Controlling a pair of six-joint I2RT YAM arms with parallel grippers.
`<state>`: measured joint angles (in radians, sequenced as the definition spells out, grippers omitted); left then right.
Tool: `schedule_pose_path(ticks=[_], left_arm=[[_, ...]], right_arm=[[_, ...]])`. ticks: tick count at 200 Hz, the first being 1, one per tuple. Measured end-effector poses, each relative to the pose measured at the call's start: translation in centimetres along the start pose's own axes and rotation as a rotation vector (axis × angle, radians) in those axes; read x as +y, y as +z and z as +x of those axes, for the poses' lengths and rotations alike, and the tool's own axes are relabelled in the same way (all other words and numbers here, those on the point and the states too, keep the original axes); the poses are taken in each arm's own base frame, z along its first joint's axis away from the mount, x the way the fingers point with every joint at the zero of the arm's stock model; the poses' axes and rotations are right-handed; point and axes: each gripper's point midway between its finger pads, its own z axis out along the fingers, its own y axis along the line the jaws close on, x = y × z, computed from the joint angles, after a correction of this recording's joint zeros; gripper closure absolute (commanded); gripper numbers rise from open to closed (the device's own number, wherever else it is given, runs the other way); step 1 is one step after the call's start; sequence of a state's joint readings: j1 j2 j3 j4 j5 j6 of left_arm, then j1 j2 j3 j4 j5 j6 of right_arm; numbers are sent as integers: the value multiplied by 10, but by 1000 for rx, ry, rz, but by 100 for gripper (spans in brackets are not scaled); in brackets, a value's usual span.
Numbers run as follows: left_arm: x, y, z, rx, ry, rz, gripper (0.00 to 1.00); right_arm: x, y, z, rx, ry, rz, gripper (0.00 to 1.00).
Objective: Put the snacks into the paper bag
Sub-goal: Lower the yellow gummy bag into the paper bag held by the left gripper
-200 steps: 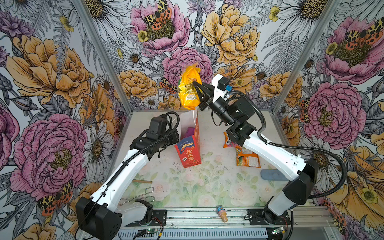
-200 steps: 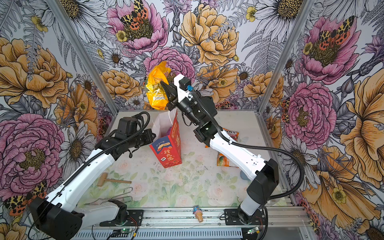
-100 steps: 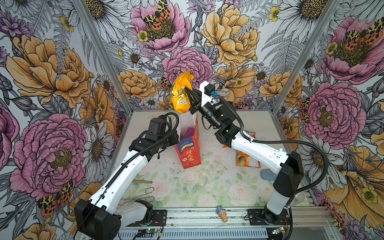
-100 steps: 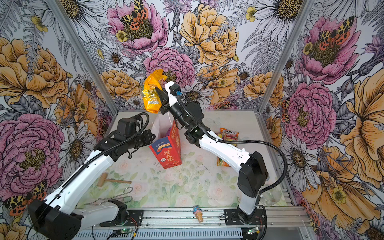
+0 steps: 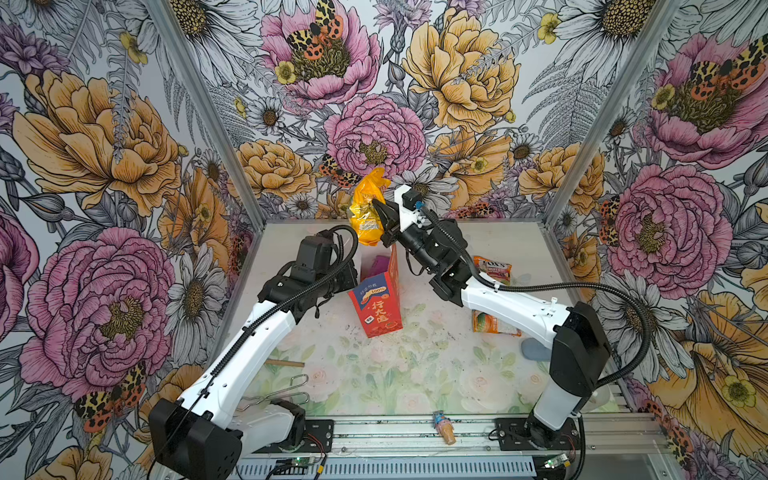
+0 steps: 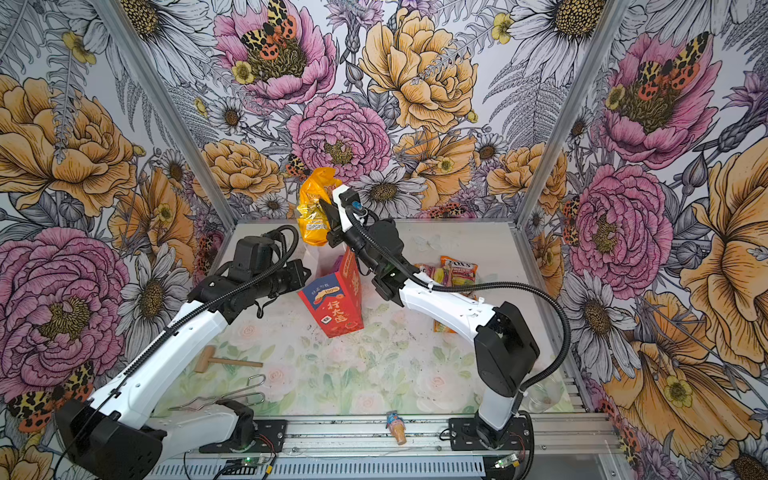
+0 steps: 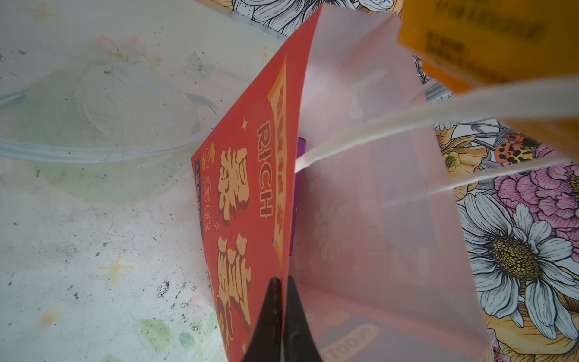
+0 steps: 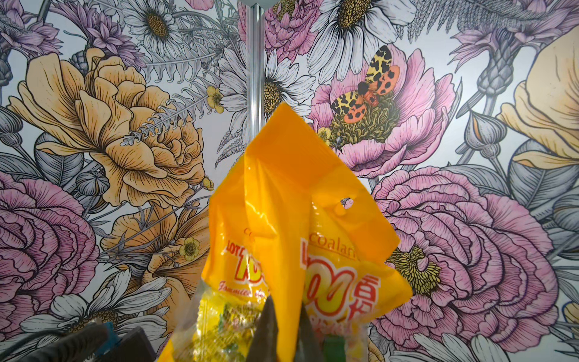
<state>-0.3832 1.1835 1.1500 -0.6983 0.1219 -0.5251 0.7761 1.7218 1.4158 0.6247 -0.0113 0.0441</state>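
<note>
Snacks: one yellow-orange packet (image 5: 368, 214) is up in the air, right over the paper bag (image 5: 380, 309). A purple packet (image 5: 379, 264) already peeks out of the mouth. The FOX'S packet (image 5: 492, 268) and the orange-and-white packet (image 5: 496, 326) wait on the table (image 5: 415, 374), apart from the bag.
Right gripper: the right gripper (image 8: 286, 308) is clamped tight on the yellow-orange packet's middle. It pinches a fold of plastic, so the load hangs free and clear of the rim.
Left gripper: the left gripper (image 7: 283, 282) is closed thin on the top edge of the bag's red side wall. I read that as a bracing hold, keeping the mouth spread and the light bag from tipping.
Bag pose: standing on its base mid-table, long axis up and down, mouth skyward. The white handle (image 7: 407, 122) crosses the opening in the left wrist view.
Packet pose: long axis near vertical, sealed flap with the hang hole on top. The bottom end aims down at the mouth, just above the rim.
Why so: narrow mouth, long packet, so end-first looks like the only way it fits.
Next call: lower straight, then let go. Watch that handle, it could snag the packet's lower end.
</note>
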Motion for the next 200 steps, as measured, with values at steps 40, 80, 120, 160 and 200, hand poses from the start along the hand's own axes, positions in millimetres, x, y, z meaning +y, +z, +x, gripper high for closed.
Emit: schedule_pose_path(ticks=[40,80,120,160,200], left_arm=[[0,0,0,0,-3,0,100],[0,0,0,0,-11,0,100],[0,0,0,0,-19,0,100],[0,0,0,0,-19,0,100],[0,0,0,-1,-27,0,100]], right_arm=[[2,-11,4,17,1,-4,100],[2,-18,11,36,1,-5,100],[10,-23,23,65,5,-16,100],[23,-27,28,79,11,-40,100],[28,-34,30,88,-1,-47,100]])
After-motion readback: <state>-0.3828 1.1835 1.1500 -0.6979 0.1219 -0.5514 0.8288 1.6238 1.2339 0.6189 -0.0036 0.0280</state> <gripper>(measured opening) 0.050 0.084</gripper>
